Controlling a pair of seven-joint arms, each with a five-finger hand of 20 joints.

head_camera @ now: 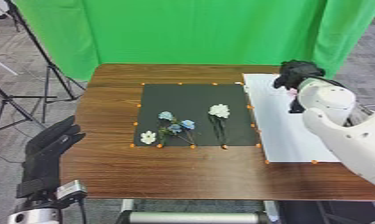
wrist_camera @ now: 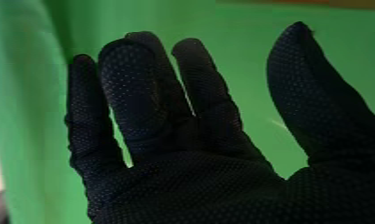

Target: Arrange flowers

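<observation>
In the head view, my right hand (head_camera: pixel 299 71) is over the far part of the white sheet (head_camera: pixel 294 135), a small pink thing (head_camera: pixel 293 92) partly hidden beside it. The right wrist view shows this hand (wrist_camera: pixel 197 182) open, fingers extended, holding nothing. Several blue flowers (head_camera: pixel 166 116) lie bunched on the dark mat (head_camera: pixel 179 92), with a small white flower (head_camera: pixel 148 137) to their left. A white flower (head_camera: pixel 219 111) with long green stems lies right of them. My left hand (head_camera: pixel 48 145) is nearly closed, off the table's left edge, away from the flowers.
Small orange markers (head_camera: pixel 193 146) line the edges of the mat and sheet on the brown table (head_camera: pixel 166 175). A green curtain (head_camera: pixel 201 30) hangs behind it. Black tripod stands (head_camera: pixel 50 65) are on the floor at the left.
</observation>
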